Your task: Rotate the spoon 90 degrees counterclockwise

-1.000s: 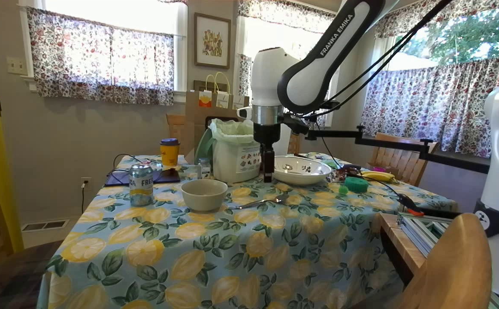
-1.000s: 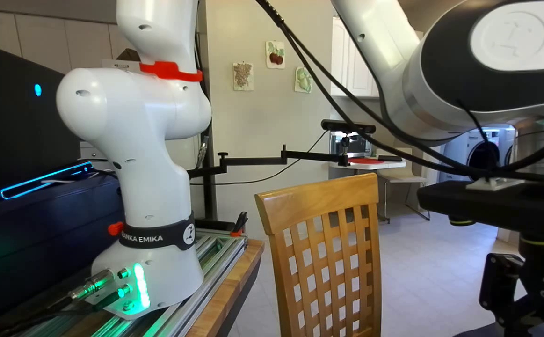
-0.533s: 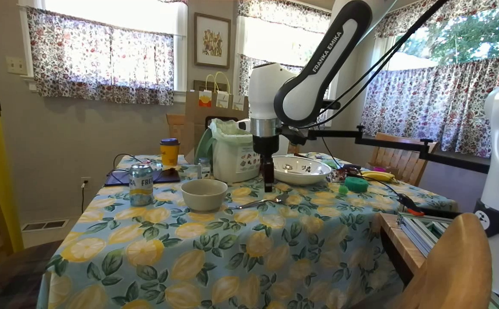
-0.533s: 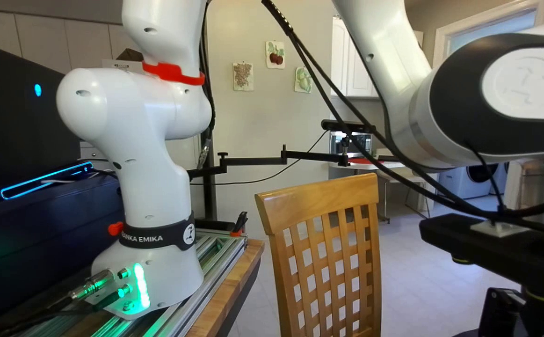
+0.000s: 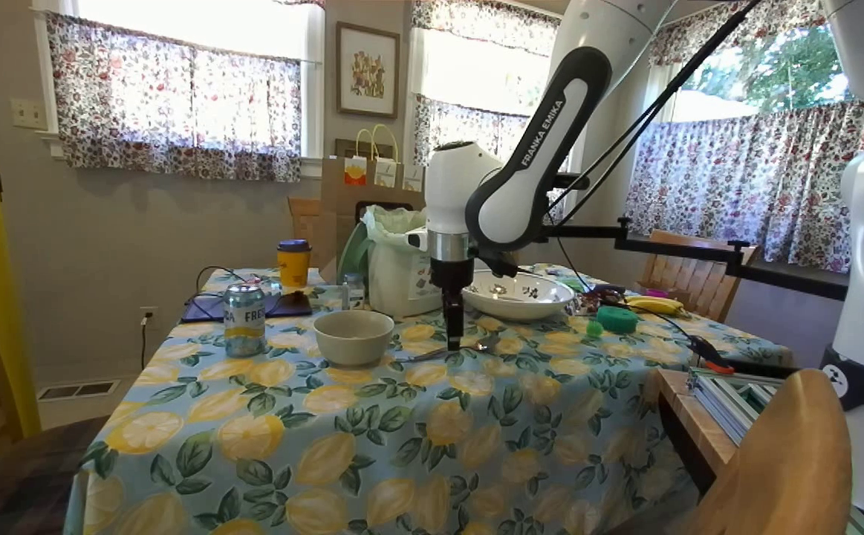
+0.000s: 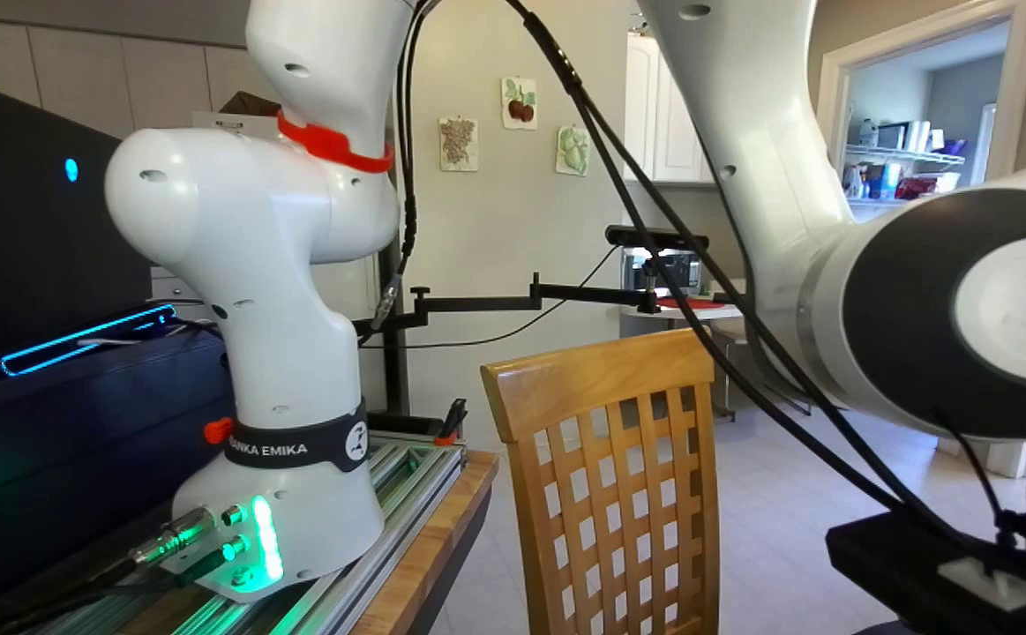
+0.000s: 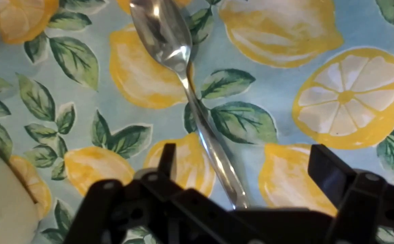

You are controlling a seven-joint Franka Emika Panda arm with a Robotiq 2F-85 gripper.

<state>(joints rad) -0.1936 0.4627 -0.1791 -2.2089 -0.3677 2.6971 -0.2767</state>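
Observation:
The silvery spoon lies on the lemon-print tablecloth beside the small grey bowl in an exterior view. In the wrist view the spoon lies slanted, its bowl end at the top and its handle running down between the fingers. My gripper points straight down at the handle, its tips low near the cloth. In the wrist view my gripper is open, one finger on each side of the handle, which is closer to the left finger. The handle's end is partly hidden by the gripper body.
The grey bowl is close to the spoon's handle end and shows in the wrist view. A can, a white bin, a patterned white bowl and a green round thing stand around.
The arm has moved down and slightly to the left in an exterior view, bringing the gripper from above the table to the spoon's handle. The spoon has not moved.

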